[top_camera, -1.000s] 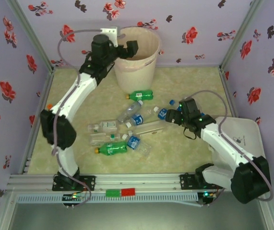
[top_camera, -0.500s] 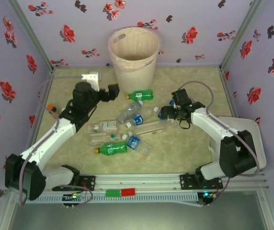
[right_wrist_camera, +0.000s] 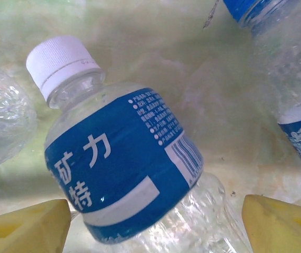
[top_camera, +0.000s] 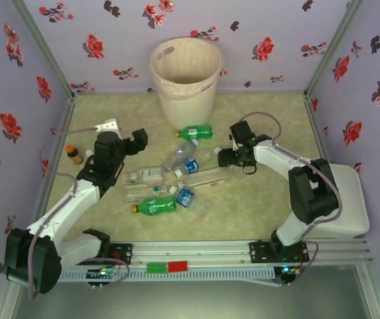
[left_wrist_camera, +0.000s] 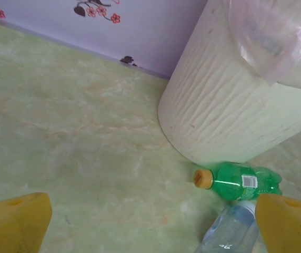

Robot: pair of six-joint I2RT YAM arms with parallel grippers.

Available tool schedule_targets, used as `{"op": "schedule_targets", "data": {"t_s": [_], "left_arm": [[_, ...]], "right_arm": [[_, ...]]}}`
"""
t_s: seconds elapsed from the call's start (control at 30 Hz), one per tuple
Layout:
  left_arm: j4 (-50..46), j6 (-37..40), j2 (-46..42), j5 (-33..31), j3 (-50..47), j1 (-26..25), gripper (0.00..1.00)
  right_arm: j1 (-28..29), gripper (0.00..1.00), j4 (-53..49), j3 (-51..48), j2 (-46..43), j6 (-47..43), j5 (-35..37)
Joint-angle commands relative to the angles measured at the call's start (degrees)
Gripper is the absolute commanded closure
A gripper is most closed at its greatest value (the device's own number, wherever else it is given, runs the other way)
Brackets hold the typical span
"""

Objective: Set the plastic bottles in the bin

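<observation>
1. The bin (top_camera: pixel 187 100) stands upright at the far edge of the surface (top_camera: pixel 263 199). Its mouth faces up and the liner is folded over the rim, so a bottle can simply be dropped in from above.
2. The plastic bottles (top_camera: pixel 177 178) lie on their sides in a loose heap mid-surface, between the two arms and reaching almost to the bin. A green bottle (left_wrist_camera: pixel 240 182) lies just beside the bin's foot, and a small amber bottle (top_camera: pixel 74 154) stands apart near the left wall.
3. The right fingers (right_wrist_camera: pixel 27 226) are spread either side of a clear blue-labelled bottle (right_wrist_camera: pixel 129 174) at the heap's right end. They straddle its body and have not clamped it. This looks like the line-up for a grasp across its width.
4. The left fingers (left_wrist_camera: pixel 19 224) are wide apart and empty, aimed toward the green bottle and a clear bottle (left_wrist_camera: pixel 229 229) next to it. Either is probably that arm's next pick.
5. Most of the work seems to lie ahead, though what the bin already contains cannot be made out.
</observation>
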Motion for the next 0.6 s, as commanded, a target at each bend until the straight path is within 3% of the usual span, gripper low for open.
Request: {"op": "schedule_targets", "data": {"t_s": [0.0, 0.33, 0.57], "left_arm": [[3.1, -3.7, 2.8, 3.8, 0.4, 0.5, 0.00], [-1.7, -3.1, 9.3, 8.5, 3.8, 0.5, 0.00], [-2.5, -3.4, 10.8, 9.3, 4.4, 0.5, 0.00]], "right_arm": [[0.5, 0.17, -2.2, 1.8, 2.2, -1.6, 1.6], [1.0, 0.23, -3.5, 3.4, 5.7, -3.3, 3.5], [1.4, 0.39, -3.3, 3.8, 6.5, -3.5, 3.8]]}}
